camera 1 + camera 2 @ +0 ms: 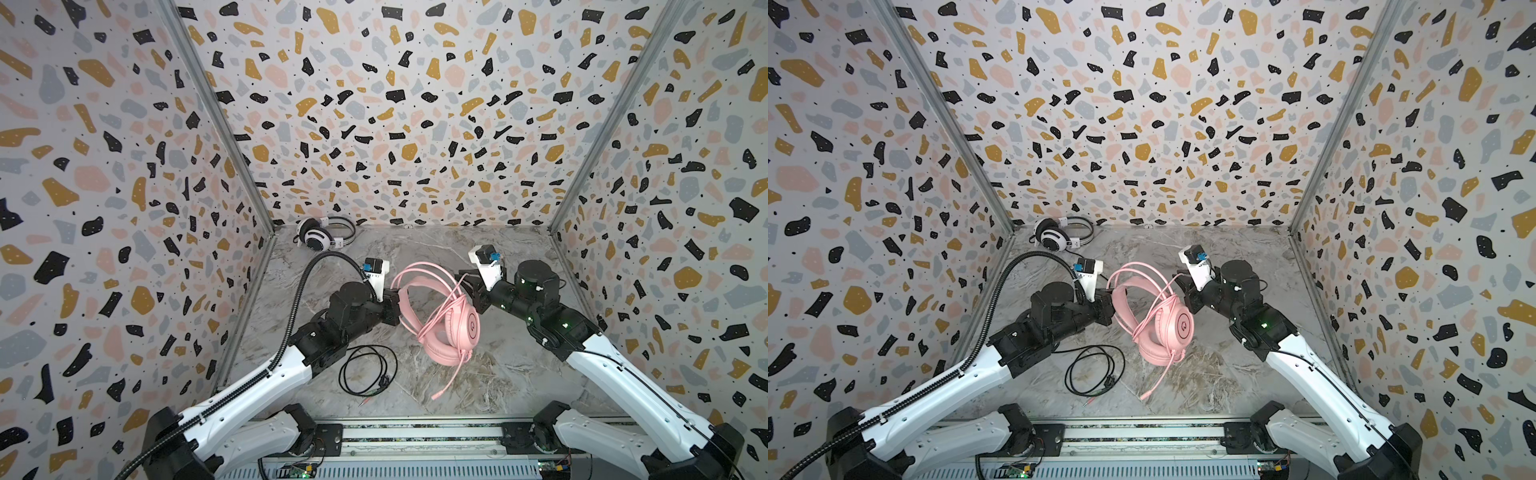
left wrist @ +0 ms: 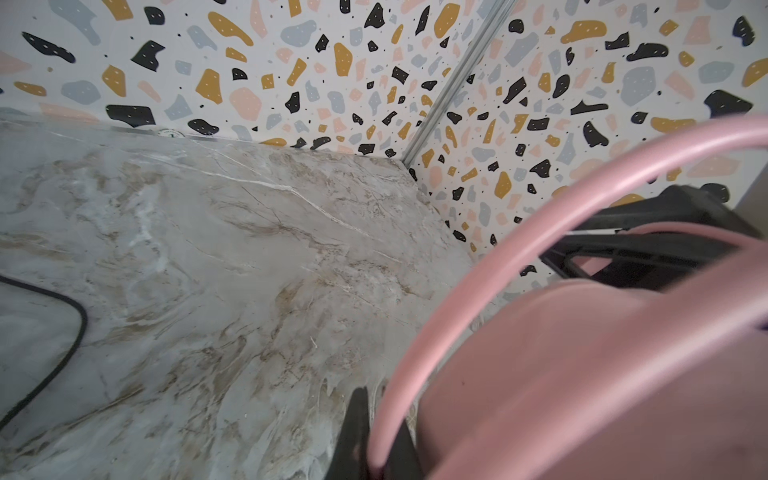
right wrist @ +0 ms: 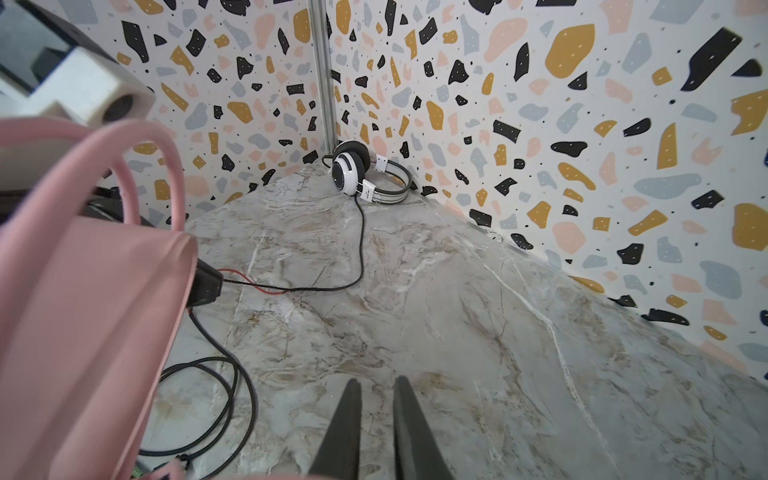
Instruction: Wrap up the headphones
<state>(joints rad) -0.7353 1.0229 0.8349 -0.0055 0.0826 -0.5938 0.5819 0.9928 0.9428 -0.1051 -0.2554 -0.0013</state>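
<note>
We are mid-wrap: left hand clamps the band of the pink headset; right hand, barely parted, already has the loose cable at its fingers.

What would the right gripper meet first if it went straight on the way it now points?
Probably the bare marble tabletop, short of the white-and-black headphones in the corner; the right gripper points past the pink headphones, though depth is unclear.
</note>
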